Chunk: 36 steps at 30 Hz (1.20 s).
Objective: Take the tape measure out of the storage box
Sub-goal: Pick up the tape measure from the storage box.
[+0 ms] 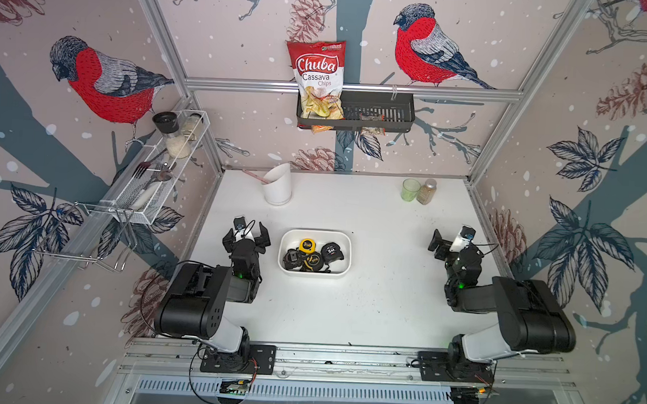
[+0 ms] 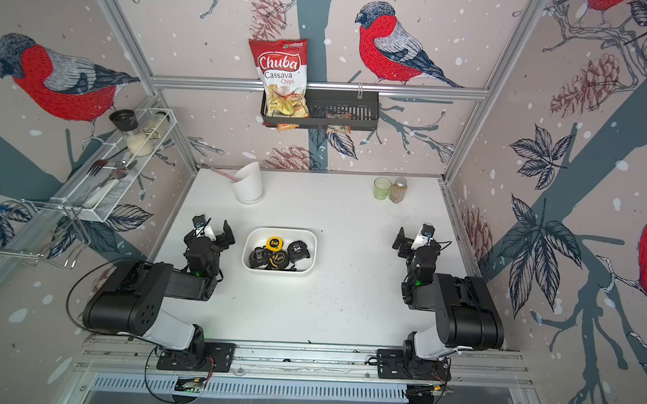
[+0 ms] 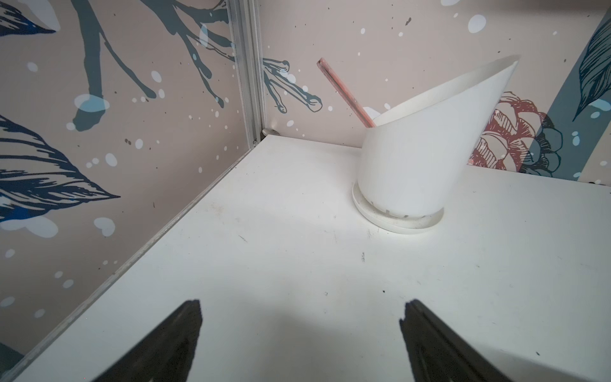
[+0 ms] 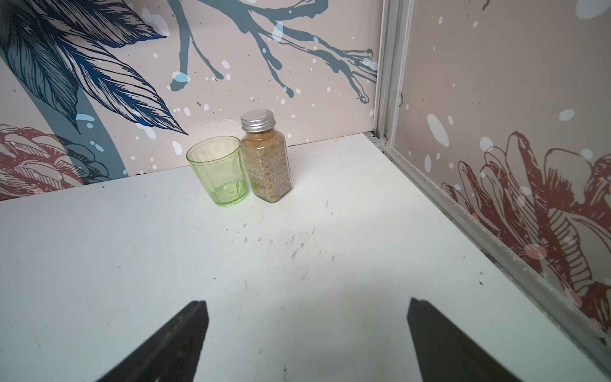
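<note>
Before the first reach: your left gripper (image 1: 247, 234) and right gripper (image 4: 307, 302) hover empty, jaws spread wide, while the tape measures (image 1: 313, 256) lie heaped in the storage box (image 1: 314, 232) near the table's (image 1: 366, 307) middle, awaiting a descent, probably by the nearer left arm.

Bag (image 1: 315, 77) reads "Chuba Cassava Chips"; tape measure (image 1: 332, 252) "5M".

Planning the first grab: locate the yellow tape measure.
In both top views the yellow tape measure lies in the storage box, near its far wall, just left of the black tape measure marked 5M.
</note>
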Motion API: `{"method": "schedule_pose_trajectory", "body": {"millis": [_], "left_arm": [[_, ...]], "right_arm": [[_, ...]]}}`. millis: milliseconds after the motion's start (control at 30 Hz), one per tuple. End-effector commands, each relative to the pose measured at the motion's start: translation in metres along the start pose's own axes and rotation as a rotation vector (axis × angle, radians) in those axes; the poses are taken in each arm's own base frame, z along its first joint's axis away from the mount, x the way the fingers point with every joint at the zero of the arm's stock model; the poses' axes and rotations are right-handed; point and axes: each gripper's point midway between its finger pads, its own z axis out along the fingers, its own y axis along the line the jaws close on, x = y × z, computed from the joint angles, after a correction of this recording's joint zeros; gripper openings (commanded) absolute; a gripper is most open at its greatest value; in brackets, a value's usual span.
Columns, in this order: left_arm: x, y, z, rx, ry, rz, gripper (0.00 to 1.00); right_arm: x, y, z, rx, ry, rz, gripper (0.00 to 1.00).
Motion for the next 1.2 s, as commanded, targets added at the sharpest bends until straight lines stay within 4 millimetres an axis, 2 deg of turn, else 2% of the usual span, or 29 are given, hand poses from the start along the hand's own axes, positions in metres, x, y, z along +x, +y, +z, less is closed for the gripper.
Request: {"method": "schedule_pose_trajectory", "body": {"millis": [0,667,733,800,867,933,1000,1100,1167], "left_arm": [[-0.007,-0.001,0.000,0.006,-0.027,-0.005,0.98],[-0.011,-0.001,-0.001,0.007,-0.043,-0.009,0.98],[-0.017,-0.005,0.001,0.024,-0.023,0.004,0.97],[-0.025,-0.006,0.010,0.001,0.060,0.024,0.97],[-0.046,-0.010,0.013,0.010,0.089,0.022,0.96],[-0.062,-0.018,0.012,0.047,0.115,0.021,0.96],[-0.072,-0.021,0.012,0.054,0.174,-0.006,0.96],[-0.090,-0.038,0.010,0.107,0.263,-0.076,0.94],[-0.105,-0.058,0.005,0.190,0.310,-0.146,0.95]], "right_arm": [[-0.009,0.000,0.000,0.001,-0.035,-0.010,1.00],[-0.009,0.000,0.000,0.001,-0.033,-0.010,1.00],[-0.026,-0.003,-0.001,0.049,-0.071,-0.013,1.00],[-0.034,-0.001,0.003,0.064,-0.011,-0.021,1.00],[-0.042,0.002,0.003,0.062,0.022,-0.023,1.00],[-0.048,0.011,0.000,0.030,0.038,-0.040,1.00],[-0.066,0.021,-0.006,0.008,0.022,-0.042,1.00],[-0.093,0.041,-0.013,-0.069,-0.004,0.079,1.00],[-0.106,0.062,-0.012,-0.143,0.021,0.180,1.00]]}}
